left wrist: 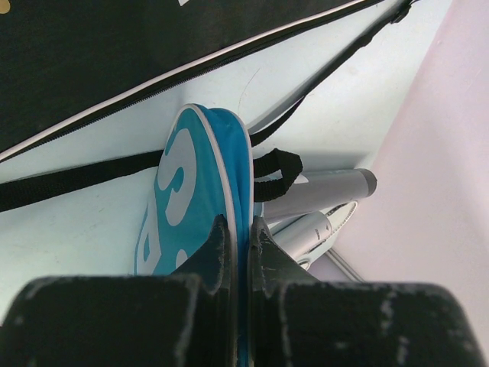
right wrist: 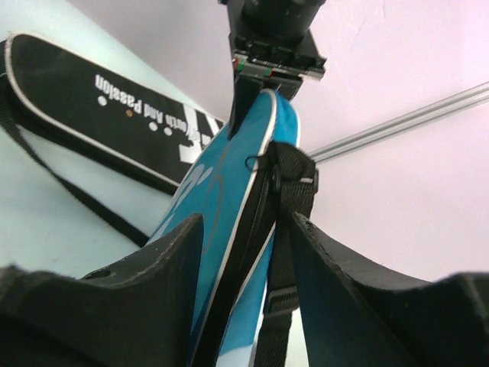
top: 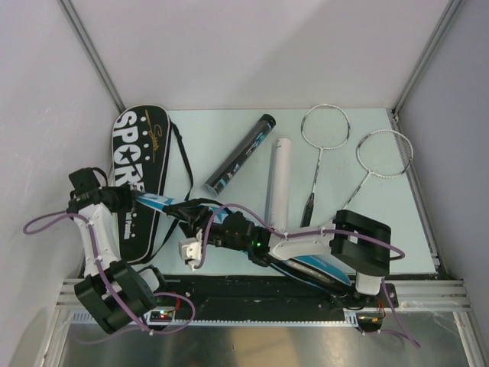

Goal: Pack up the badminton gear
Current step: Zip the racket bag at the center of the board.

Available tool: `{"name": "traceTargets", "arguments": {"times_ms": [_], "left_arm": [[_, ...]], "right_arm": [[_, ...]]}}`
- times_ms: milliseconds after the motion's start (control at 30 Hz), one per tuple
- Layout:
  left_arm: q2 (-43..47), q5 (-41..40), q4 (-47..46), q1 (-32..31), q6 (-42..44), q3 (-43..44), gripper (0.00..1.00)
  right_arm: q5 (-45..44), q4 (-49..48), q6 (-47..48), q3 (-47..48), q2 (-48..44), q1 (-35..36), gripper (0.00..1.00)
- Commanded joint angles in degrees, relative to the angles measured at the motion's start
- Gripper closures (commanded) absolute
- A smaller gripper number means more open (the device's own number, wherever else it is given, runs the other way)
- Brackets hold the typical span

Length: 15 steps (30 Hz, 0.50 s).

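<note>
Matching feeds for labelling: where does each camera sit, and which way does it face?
Top external: above and behind the bases, looking down on the table; left arm and right arm show.
Left wrist: on the left arm, looking along the left hand, shut on the blue cover.
Right wrist: on the right arm, looking past the open right hand, straddling that cover, toward the left hand.
Shared: blue cover and black cover in all views.
</note>
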State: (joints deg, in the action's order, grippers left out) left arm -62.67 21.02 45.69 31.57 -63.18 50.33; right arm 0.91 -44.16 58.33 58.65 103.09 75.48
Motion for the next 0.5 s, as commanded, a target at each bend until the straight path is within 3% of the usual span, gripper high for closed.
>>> {"name": "traceTargets", "arguments": {"times_ms": [0, 200, 467], "left_arm": [[0.43, 1.8, 1.65, 0.08, -1.7, -1.46, 1.0], [0.27, 2.05, 1.61, -0.04, -2.05, -1.23, 1.0], [0.4, 2.75, 1.7, 0.06, -2.2, -0.89, 1.0]], "right_arm": [[-1.66, -9.01, 6.71, 4.64, 2.81, 0.73, 0.51], [-1.67, -9.75, 7.75, 6.62, 4.81, 0.88, 0.61], [0.27, -11.44, 7.48, 8.82, 7.47, 0.93, 0.63]]}}
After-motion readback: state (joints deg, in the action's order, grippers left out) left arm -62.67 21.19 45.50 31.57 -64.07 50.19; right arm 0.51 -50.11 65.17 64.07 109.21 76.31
